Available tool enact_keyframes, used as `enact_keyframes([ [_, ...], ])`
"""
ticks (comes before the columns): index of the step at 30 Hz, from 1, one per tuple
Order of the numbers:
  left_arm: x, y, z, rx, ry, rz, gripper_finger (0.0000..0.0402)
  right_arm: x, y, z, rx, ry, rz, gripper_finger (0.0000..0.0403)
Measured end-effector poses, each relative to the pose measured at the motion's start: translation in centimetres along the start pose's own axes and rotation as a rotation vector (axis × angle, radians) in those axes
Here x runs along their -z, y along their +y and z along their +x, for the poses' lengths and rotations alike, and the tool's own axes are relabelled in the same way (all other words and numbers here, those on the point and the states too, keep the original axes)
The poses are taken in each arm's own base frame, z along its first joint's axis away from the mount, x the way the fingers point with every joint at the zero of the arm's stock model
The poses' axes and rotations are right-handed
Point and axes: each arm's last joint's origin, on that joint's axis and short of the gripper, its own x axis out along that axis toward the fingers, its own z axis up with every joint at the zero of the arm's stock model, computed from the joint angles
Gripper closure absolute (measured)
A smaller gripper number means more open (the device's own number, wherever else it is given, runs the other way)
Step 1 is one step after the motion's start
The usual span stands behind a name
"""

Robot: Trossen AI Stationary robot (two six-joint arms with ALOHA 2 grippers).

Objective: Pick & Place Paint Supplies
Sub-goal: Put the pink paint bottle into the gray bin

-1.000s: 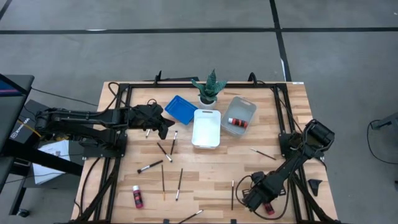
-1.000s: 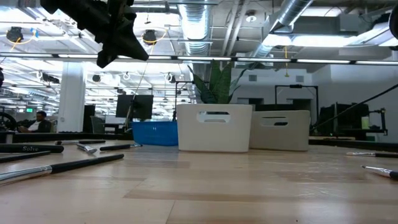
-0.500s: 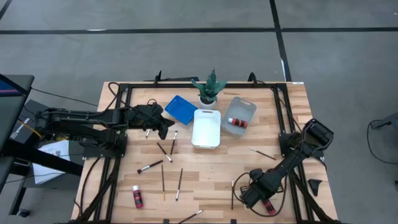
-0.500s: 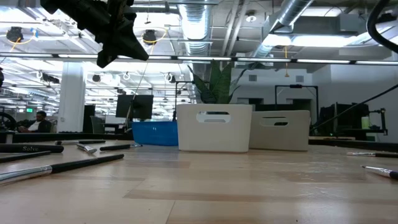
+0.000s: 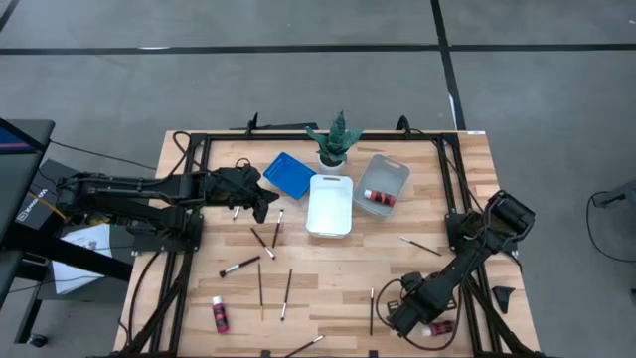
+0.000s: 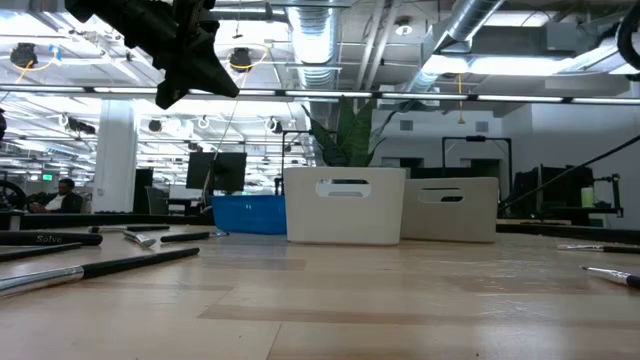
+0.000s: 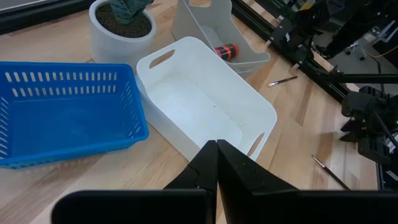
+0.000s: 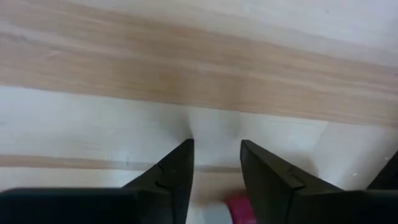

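Observation:
A red bottle with a white cap [image 5: 437, 327] lies on its side near the table's near right corner. My right gripper [image 5: 412, 320] points down at it, open. Bare wood shows between its fingertips [image 8: 216, 149], and the bottle's red body [image 8: 241, 209] shows farther back between the fingers. A second bottle [image 5: 219, 314] lies near left, and a third [image 5: 379, 197] lies in the grey tray [image 5: 396, 171]. Several paintbrushes [image 5: 240, 266] lie flat about the table. My left gripper [image 5: 260, 202] hangs shut above the table's left, holding nothing [image 7: 216, 149]. My right gripper comes at the bottle from above, a finger [image 8: 177, 168] on either side of its red body [image 8: 241, 209]. The bottle lies on the table. Whether the fingers touch it I cannot tell, as that spot sits at the very edge of the wrist view.
A blue tray [image 5: 289, 174], a white tray [image 5: 330, 206] and a potted plant [image 5: 335, 139] stand at the far middle. Brushes lie close to my right gripper [image 5: 372, 310] and near the right edge [image 5: 420, 246]. Black frame rails [image 5: 459, 199] run along the table's sides.
The red bottle at my right gripper has swung round a little on the table and now lies more along the near edge, shifted slightly toward the right edge. Both arms have kept their places.

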Motion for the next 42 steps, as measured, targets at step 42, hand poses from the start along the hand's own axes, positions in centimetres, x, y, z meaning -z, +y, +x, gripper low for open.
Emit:
enact_keyframes([
  [42, -0.1, 0.0, 0.0, -0.047, -0.049, -0.086, 0.0402, 7.8, -6.8, -2.6, -0.283, -0.438, -1.763, 0.0224],
])
